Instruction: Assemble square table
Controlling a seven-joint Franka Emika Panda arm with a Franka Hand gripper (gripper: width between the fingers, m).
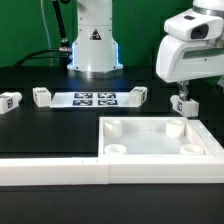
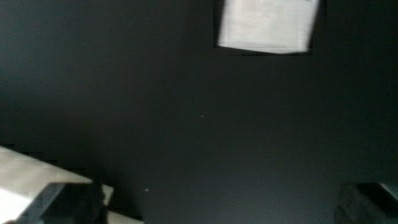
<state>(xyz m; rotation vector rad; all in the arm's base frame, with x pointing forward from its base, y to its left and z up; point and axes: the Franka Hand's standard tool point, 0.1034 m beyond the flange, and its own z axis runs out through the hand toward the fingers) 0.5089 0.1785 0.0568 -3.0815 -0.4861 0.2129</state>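
Note:
The square tabletop [image 1: 160, 142] is a white slab with a raised rim and round sockets in its corners, lying at the exterior view's lower right. Four short white tagged legs lie on the black table: two at the left [image 1: 10, 100] [image 1: 41, 96], one by the marker board [image 1: 141, 96] and one at the right [image 1: 184, 104]. My gripper [image 1: 182, 92] hovers to the side of that right leg. In the wrist view the gripper [image 2: 217, 205] has its dark fingers wide apart with nothing between them, and the leg [image 2: 269, 24] lies ahead of them.
The marker board [image 1: 95, 99] lies in front of the robot base [image 1: 92, 45]. A long white L-shaped barrier wall [image 1: 50, 168] runs along the front and borders the tabletop. A white edge [image 2: 18, 170] shows in the wrist view; I cannot tell what it is.

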